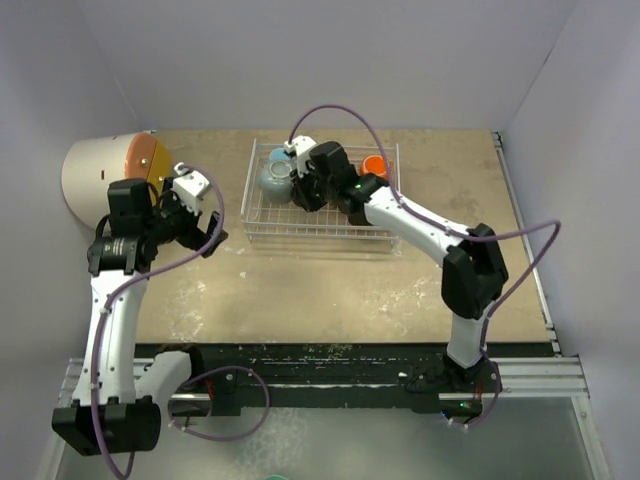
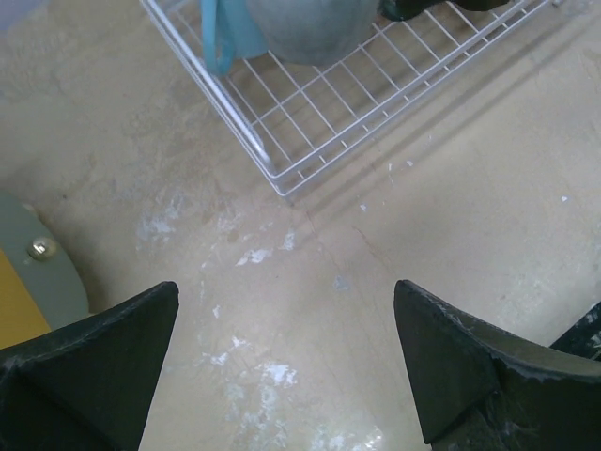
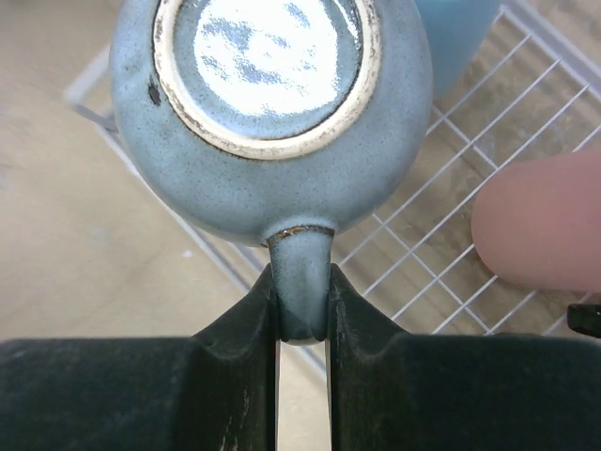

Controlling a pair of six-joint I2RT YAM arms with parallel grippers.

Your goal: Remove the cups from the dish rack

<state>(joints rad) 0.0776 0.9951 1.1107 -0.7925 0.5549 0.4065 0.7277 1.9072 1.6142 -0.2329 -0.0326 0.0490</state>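
The grey-teal mug hangs upside down over the dish rack, at its left end, base turned up to the right wrist camera and its handle pointing back at the fingers. Your right gripper has its jaws pressed together on that handle, one pad on each side. The mug looks to be clear of the wires, so I judge this a grip just made, with the lift already begun.

Just beside it in the rack you have the light blue mug. The pink tumbler sits a little to the right, and the orange mug is at the far right end. You can make out only part of a dark object in the rack; the arm may be covering the rest.

No cup stands on the table outside the rack, so by my reckoning the unloading has barely started and every cup remains to be taken out.

Your left gripper hangs over bare table near the rack's near-left corner, jaws wide apart and holding nothing, close to the cream cylinder.
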